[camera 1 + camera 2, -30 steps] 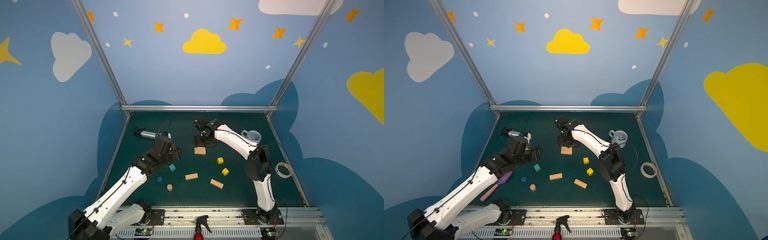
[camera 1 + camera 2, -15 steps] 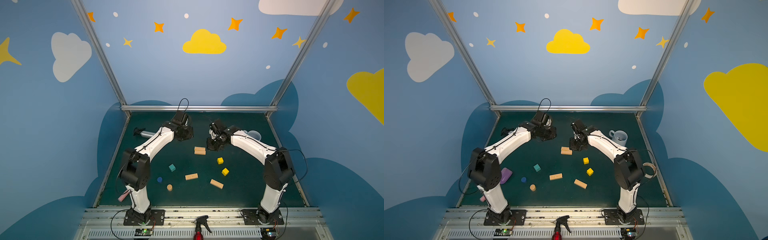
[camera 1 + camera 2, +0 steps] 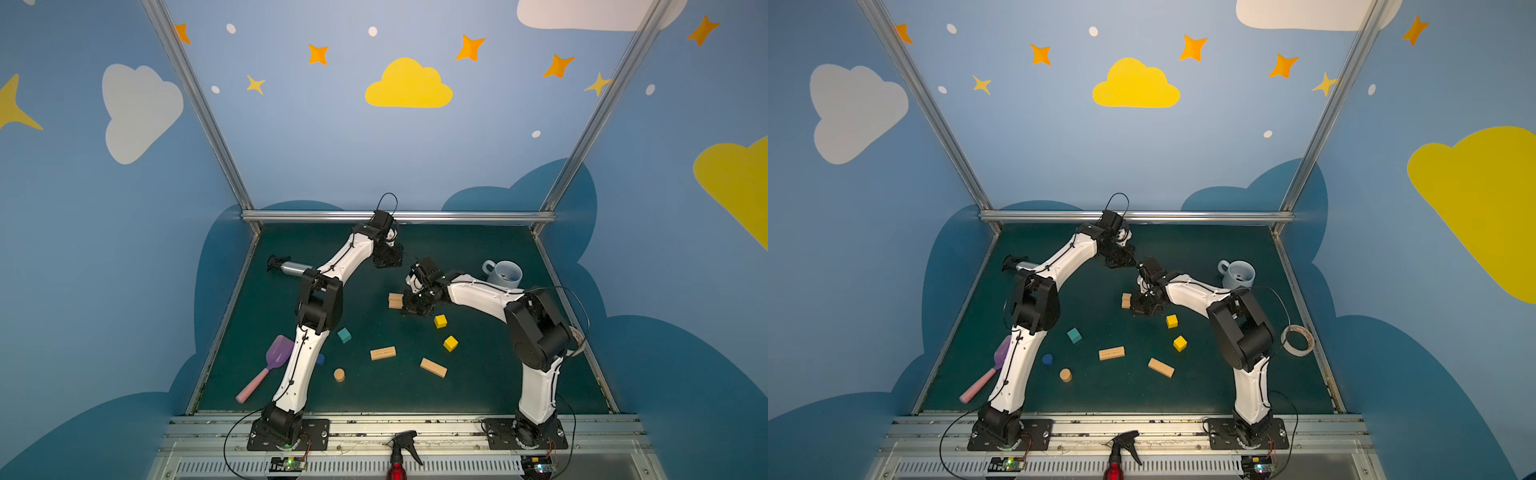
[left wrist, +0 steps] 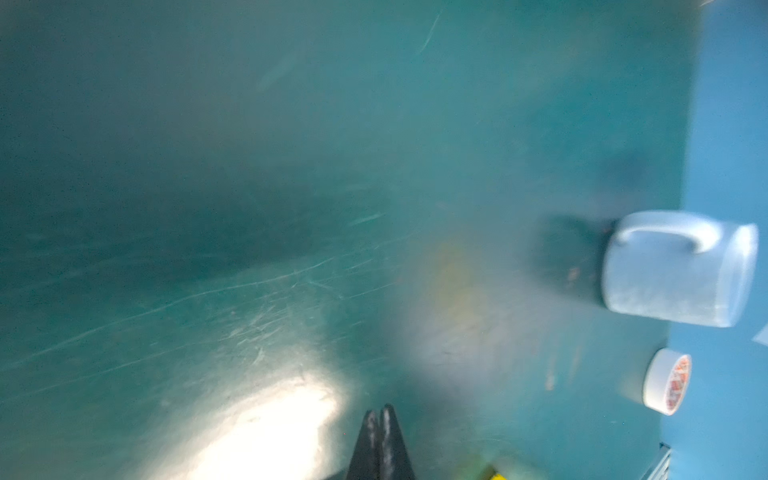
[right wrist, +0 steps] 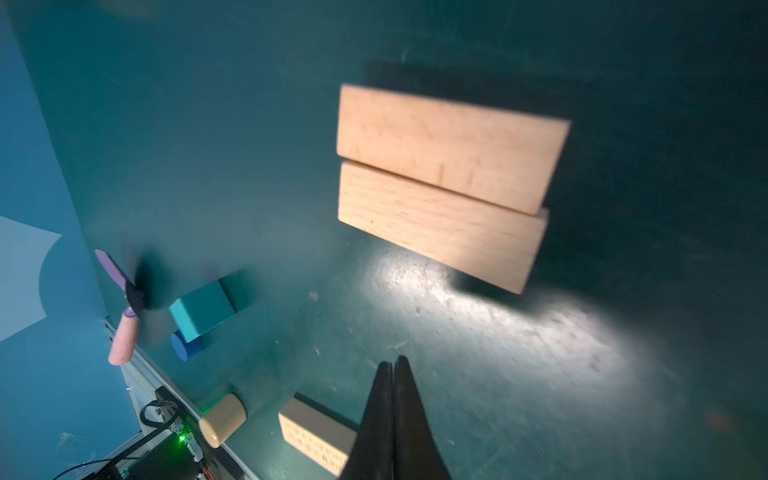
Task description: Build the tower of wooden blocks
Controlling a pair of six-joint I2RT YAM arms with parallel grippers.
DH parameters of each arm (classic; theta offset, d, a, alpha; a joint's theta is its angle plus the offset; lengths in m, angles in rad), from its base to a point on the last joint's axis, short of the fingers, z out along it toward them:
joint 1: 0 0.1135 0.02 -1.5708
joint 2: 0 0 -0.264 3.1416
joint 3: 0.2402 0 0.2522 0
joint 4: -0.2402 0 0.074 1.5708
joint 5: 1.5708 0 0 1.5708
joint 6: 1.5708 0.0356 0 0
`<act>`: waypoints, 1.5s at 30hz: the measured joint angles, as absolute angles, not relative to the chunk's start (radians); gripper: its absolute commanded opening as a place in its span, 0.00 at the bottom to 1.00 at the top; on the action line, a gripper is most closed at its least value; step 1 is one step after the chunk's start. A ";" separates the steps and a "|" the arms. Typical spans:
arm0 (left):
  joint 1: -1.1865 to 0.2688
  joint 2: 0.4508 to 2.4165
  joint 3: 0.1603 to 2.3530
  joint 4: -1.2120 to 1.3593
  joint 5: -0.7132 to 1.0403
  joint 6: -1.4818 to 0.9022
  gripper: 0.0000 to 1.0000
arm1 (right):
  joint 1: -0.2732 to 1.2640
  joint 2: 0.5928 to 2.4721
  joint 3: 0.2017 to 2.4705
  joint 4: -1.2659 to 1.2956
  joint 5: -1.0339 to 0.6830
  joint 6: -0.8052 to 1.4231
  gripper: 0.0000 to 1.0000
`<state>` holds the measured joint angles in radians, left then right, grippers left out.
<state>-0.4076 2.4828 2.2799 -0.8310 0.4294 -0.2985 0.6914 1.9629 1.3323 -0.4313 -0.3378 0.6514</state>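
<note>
Left wrist view is mostly smear. We only make out the green counter (image 4: 249,208), the pale mug (image 4: 673,270), a tape roll (image 4: 667,384) and a yellow corner (image 4: 494,475) cut off by the frame edge, and we can't tell what that corner belongs to. The left hand (image 4: 380,409) has its fingertips pressed together with nothing in between. In both top views it sits upper centre of the counter, near the back rail (image 3: 457,216), well apart from every block.

The right hand (image 5: 392,361) is pressed together too and empty, just beside the pair of tan planks (image 5: 444,183). Those two touch along their long sides, but we can't tell whether one lies on the other. In both top views the hand covers the pair's right end, centre frame.

The blue cylinder (image 3: 1047,359) sits lower left, beside the left arm (image 3: 320,307), which also hides part of the silver spray bottle (image 3: 291,268) and the purple scoop (image 3: 276,353). A red spray bottle (image 3: 399,457) is cut off at the bottom edge.

The other blocks lie singly across the lower half of the counter: teal cube (image 3: 344,335), tan cylinder (image 3: 339,375), a lone plank (image 3: 382,353), an angled plank (image 3: 433,368), a yellow cube (image 3: 440,321) and a second yellow cube (image 3: 450,343).

The mug stands upright at the right. There's some tiny dark bit inside, too small for us to tell what.
</note>
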 measured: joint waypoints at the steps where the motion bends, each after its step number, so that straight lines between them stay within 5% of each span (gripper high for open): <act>1: -0.408 2.493 2.273 -0.843 0.434 -0.296 0.04 | 0.696 1.971 1.330 -0.426 -0.339 0.654 0.00; 45: -0.445 2.412 1.971 -0.722 0.467 -0.334 0.04 | 0.659 2.072 1.411 -0.424 -0.239 0.652 0.00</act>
<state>-0.4446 2.4119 1.9713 -0.7216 0.4667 -0.3340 0.6586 2.0716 1.4109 -0.4240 -0.2394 0.6521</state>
